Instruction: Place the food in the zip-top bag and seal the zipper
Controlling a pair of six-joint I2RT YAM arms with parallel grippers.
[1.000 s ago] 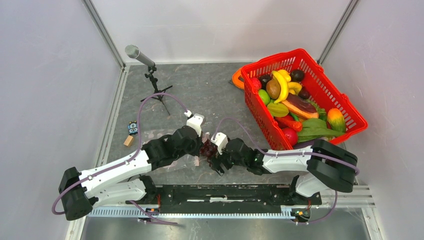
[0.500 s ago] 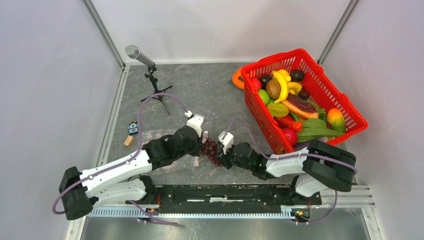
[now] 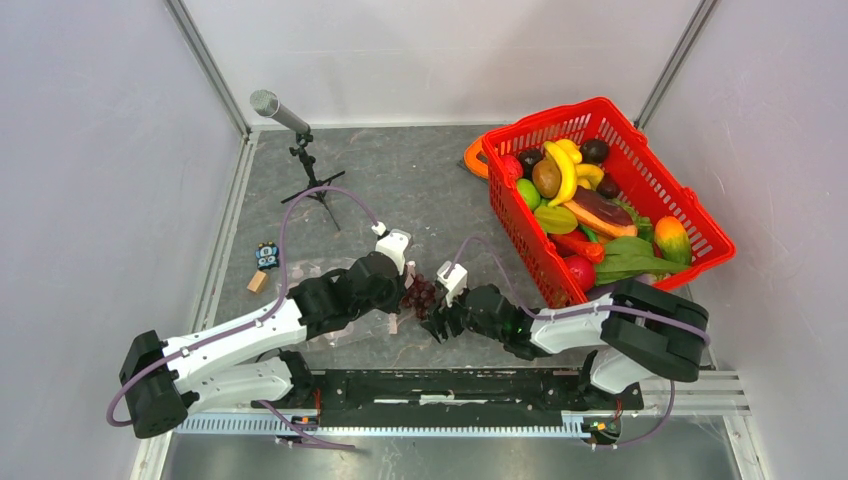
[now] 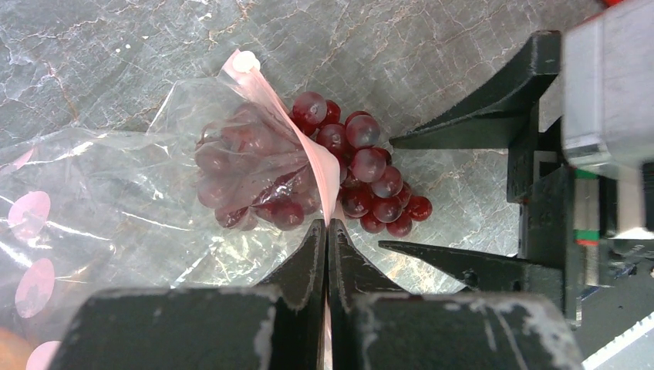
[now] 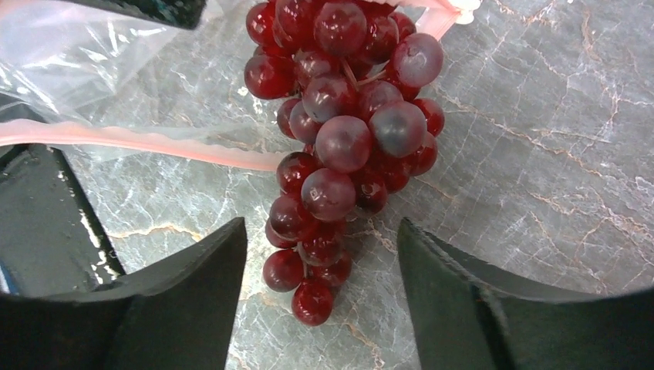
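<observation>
Jaws of the left gripper [image 4: 325, 225] are pressed together, pinching the zipper [image 4: 271, 102] at the near side of the zip-top bag's mouth. Those of the right gripper [image 5: 320, 231] stand apart, one on each side of the lower tip of the grapes [image 5: 347, 131]. A sliver of bare table shows between each finger and the fruit, so the right fingers are not gripping it.

The grapes lie on the grey marbled table [image 3: 400, 190] between the two grippers. In the left wrist view, about half the bunch sits inside the zip-top bag [image 4: 116, 193], seen through the clear film. The other half pokes out past the pink strip toward the right gripper. The bag lies flat and crumpled under the left arm, its pale round dots showing at the left of that view.

Farther back on the right stands a red mesh basket [image 3: 515, 212], holding the rest of the food [image 3: 575, 200]: banana, kiwi, green and red pieces. A flat orange ring [image 3: 474, 158] lies just beside the basket's far left corner. Far left, a microphone [image 3: 275, 108] stands on a small tripod.
</observation>
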